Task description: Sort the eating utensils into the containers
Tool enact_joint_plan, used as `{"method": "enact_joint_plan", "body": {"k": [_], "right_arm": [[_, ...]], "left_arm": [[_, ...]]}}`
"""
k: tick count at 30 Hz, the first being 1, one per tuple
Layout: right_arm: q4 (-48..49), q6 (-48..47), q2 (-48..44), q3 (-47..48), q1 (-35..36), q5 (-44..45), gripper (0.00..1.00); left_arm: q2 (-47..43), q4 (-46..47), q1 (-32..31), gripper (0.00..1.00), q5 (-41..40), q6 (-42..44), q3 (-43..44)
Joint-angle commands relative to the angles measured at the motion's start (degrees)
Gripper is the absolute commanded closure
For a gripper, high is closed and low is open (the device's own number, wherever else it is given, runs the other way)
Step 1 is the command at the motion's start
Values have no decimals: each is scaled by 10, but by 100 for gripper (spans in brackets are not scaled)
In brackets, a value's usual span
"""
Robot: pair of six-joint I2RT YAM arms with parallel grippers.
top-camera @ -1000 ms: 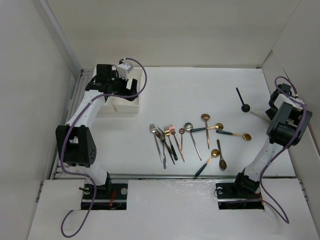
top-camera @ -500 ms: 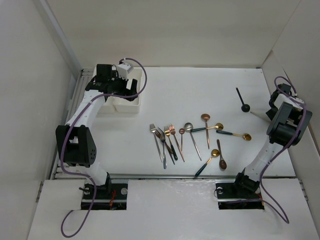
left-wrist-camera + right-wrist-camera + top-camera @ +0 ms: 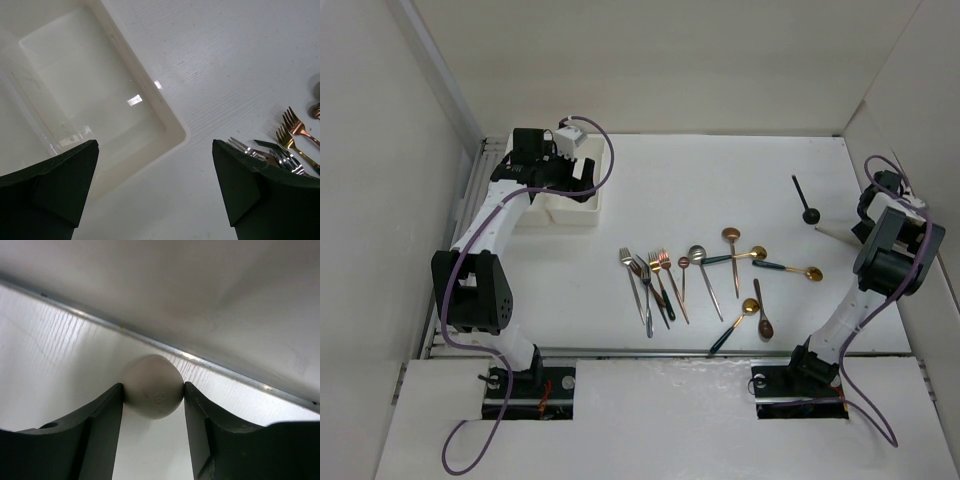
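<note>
**Right claw pinching a white spoon bowl, left claw hanging wide over the bins**

We are seeing the right claw clenched on a white oval spoon bowl: both dark fingers are pressing against its sides, with the bowl sitting right at their tips. Just beyond the claw, a thin silver metal strip is running along the far edge of the white table. From above, a pale slim handle is pointing away from this claw toward the middle of the table. A black spoon is lying a little further out on the same side, apart from the handle.

We are seeing the left claw released, with its fingers spread wide and nothing between them. The white rectangular plastic bins are lying directly beneath it, and a rounded corner of one bin is showing between the fingers. That compartment is looking bare inside.

The slim silver, gold and copper forks and spoons are lying loose on the table, well apart from both claws. A few fork heads are showing near one finger of the left claw.
</note>
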Motion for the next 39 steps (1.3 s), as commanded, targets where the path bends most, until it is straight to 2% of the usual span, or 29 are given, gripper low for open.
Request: {"method": "enact_joint_plan", "body": {"k": [1, 5, 12, 16, 27, 39], "right_arm": [[23, -17, -30, -28, -5, -64, 64], [29, -23, -38, -35, -5, -71, 71], [24, -23, -32, -35, -5, -76, 74], [30, -23, -44, -46, 7, -65, 80], [41, -35, -60, -51, 79, -45, 83], [40, -41, -102, -8, 110, -2, 83]], "left_arm": [[-7, 1, -1, 5, 4, 9, 25], [-7, 7, -1, 5, 4, 9, 25], [-12, 12, -1, 5, 4, 9, 25], [-18, 12, -1, 5, 4, 9, 14], [-18, 17, -1, 5, 4, 14, 9], [-18, 17, -1, 6, 4, 27, 4]]}}
